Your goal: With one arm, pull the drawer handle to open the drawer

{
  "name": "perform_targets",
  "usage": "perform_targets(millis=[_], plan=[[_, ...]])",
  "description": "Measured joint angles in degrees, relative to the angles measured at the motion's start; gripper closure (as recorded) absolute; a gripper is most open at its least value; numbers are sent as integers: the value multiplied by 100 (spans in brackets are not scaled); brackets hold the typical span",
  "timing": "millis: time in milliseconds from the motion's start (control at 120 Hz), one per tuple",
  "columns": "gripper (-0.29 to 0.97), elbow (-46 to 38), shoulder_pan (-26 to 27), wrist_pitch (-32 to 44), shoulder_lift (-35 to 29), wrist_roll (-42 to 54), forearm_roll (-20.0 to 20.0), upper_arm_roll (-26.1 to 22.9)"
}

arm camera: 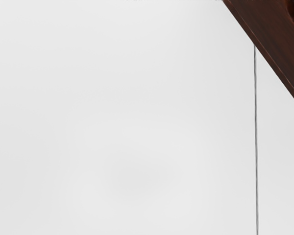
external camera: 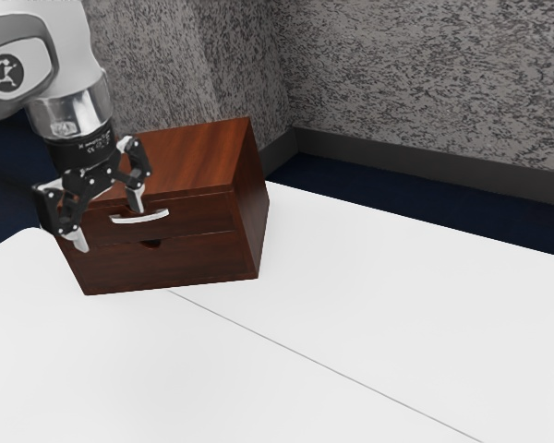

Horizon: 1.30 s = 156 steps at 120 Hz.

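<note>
A dark wooden drawer box [external camera: 198,157] stands on the white table [external camera: 369,305] toward the exterior view's left. Its upper drawer front [external camera: 198,214] carries a silver curved handle [external camera: 143,218] and looks flush with the box. My black gripper [external camera: 108,223] hangs open in front of the box, at the handle's end toward the exterior view's left. One finger [external camera: 136,189] sits just above the handle, the other finger [external camera: 74,231] is off the box's edge. The wrist view looks down on the table, with the box's lower front [arm camera: 277,39] ahead of the hand.
A thin seam [external camera: 314,365] runs diagonally across the tabletop and appears as a seam [arm camera: 255,147] in the wrist view. A speckled grey wall [external camera: 397,65] rises behind, above a dark floor [external camera: 425,189]. The table stretches wide toward the exterior view's right.
</note>
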State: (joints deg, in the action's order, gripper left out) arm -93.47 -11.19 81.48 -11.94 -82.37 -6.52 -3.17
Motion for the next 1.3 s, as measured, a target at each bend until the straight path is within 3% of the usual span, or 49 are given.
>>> perform_targets(millis=[133, 392, 567, 767, 1125, 1300], plan=[[0, -27, 8, 44, -71, -84, -10, -5], [0, -1113, -184, 188, -845, -214, 124, 419], [0, -1211, -364, 819, -466, -349, 404, 599], [0, -618, -625, 1431, 494, -515, 542, 609], [0, -1405, -690, 2859, 234, -824, 519, 623], [0, -1372, -803, 3227, 449, -900, 503, 625]])
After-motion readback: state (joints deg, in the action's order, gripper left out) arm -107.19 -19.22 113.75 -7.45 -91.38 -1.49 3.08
